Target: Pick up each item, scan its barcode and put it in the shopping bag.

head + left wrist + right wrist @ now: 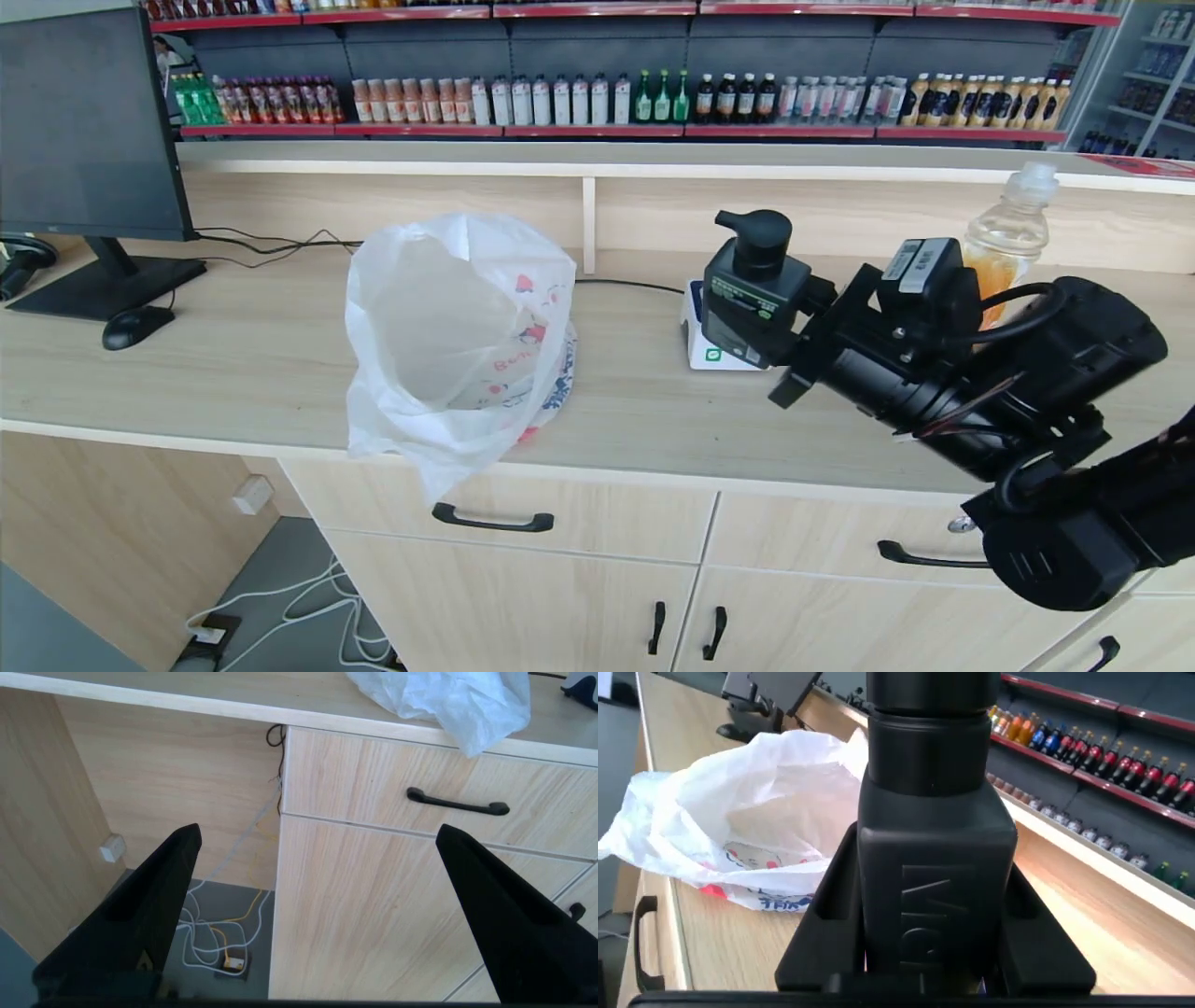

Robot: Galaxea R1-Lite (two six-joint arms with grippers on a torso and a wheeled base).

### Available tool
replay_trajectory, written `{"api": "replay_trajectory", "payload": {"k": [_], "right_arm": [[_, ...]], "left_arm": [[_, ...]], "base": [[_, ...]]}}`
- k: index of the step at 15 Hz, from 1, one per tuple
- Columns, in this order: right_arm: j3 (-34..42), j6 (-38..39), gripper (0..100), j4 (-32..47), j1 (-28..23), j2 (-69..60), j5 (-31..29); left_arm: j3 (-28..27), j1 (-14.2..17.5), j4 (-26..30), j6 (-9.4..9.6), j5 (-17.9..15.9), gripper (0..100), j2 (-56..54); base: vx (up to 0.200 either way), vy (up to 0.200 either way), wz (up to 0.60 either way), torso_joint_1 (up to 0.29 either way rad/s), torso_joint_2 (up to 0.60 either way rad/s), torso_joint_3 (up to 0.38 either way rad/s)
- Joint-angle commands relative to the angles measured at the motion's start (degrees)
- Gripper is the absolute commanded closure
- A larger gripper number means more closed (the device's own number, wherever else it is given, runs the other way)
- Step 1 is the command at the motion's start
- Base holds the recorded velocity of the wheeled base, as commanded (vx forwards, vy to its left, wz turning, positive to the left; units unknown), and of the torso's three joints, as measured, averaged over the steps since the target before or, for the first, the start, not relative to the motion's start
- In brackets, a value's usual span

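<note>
Now right fingers (817,933) pinch the black pump bottle (752,294) by the white box (714,357); left fingers (140,915) spread, empty.

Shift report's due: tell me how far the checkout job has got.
Done: nothing visibly bagged; the shopping bag looks empty. In hand: right gripper holds the black pump bottle by the white scanner. Remaining: bagging it, then the orange drink bottle standing on the counter.

Black pump bottle (752,297), white shopping bag (448,322) printed red-blue.
</note>
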Motion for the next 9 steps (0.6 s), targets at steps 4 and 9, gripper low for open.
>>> {"api": "replay_trajectory", "payload": {"k": [4, 9], "right_arm": [[-7.76, -0.05, 100, -0.06, -5.16, 6.67, 10.98], [-17.95, 0.47, 100, -0.06, -6.57, 13.79, 12.82]], "left_arm": [[0.0, 0.04, -0.06, 0.08, 0.04, 0, 0.04], [0.0, 0.04, -0.06, -0.01, 0.04, 0, 0.04]], "base": [[0.0, 0.0, 0.0, 0.0, 0.0, 0.0], [0.0, 0.0, 0.0, 0.0, 0.0, 0.0]]}}
